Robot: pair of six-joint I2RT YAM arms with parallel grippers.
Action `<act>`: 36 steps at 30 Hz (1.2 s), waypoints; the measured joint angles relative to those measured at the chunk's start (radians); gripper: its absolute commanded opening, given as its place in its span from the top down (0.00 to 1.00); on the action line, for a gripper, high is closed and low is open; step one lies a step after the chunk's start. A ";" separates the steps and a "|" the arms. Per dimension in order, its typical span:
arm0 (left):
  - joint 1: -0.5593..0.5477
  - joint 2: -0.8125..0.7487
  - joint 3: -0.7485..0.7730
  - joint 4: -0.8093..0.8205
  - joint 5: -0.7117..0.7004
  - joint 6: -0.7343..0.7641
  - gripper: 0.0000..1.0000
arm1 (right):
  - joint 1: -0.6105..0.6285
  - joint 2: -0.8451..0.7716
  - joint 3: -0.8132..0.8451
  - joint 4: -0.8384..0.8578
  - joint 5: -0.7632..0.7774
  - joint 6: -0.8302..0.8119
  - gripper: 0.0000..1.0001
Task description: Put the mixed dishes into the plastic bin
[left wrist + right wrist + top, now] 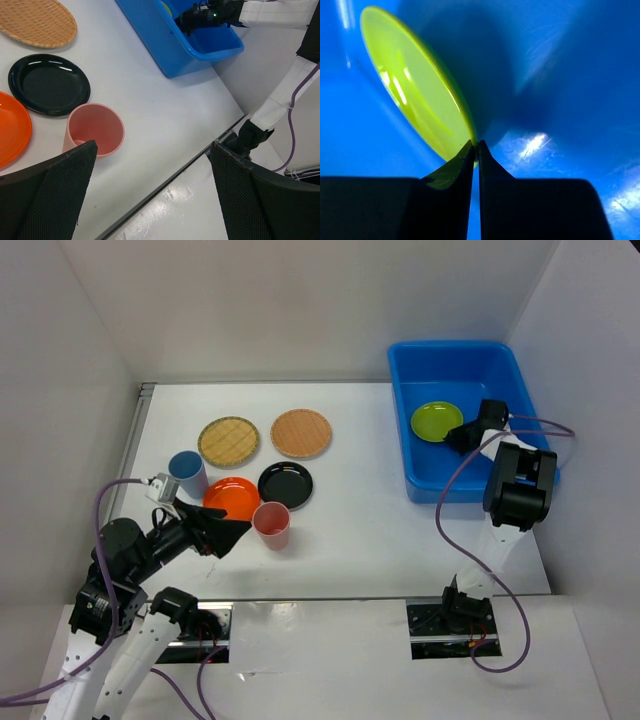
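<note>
The left gripper (228,532) hangs high over the near left part of the table (380,540), jaws spread wide with nothing between them. In the top view its fingers cover the near edge of the orange plate (232,495). The pink cup (272,524) stands upright just to its right, mouth up, and appears to touch the orange plate. The black plate (285,484) lies just behind the cup. The blue cup (187,474) stands left of the orange plate, beside the left arm's purple cable (112,495). Farther back, apart from these, a yellow woven plate (229,441) and a tan woven plate (301,433) lie side by side.

The bin (470,487) sits at the far right. The right arm reaches over its near right rim, its wrist hiding part of that rim. The right gripper (475,145) is down inside, tips at the rim of the lime plate (415,95), which is in the bin. Its jaws are almost together, with a thin slit between them. Whether they pinch the plate cannot be told.
</note>
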State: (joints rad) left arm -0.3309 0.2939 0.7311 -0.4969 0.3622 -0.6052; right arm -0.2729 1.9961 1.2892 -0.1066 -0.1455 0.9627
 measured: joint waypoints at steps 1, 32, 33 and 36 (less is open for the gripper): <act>0.000 0.000 0.000 0.000 0.000 0.000 0.00 | 0.000 0.006 0.006 -0.009 0.002 -0.003 0.87; 0.000 0.178 0.192 -0.063 0.026 0.017 0.00 | 0.412 -0.418 0.430 -0.406 0.368 -0.227 0.00; 0.000 0.182 0.192 -0.057 0.027 0.013 0.00 | 0.478 -0.430 0.440 -0.403 0.377 -0.224 0.00; 0.000 0.202 0.192 -0.048 0.033 -0.004 0.00 | 0.669 -0.435 0.437 -0.384 0.377 -0.194 0.02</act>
State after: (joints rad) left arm -0.3309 0.4957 0.9230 -0.5453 0.3950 -0.6090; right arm 0.3958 1.5608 1.7264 -0.4908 0.2317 0.7685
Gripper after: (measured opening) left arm 1.001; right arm 0.989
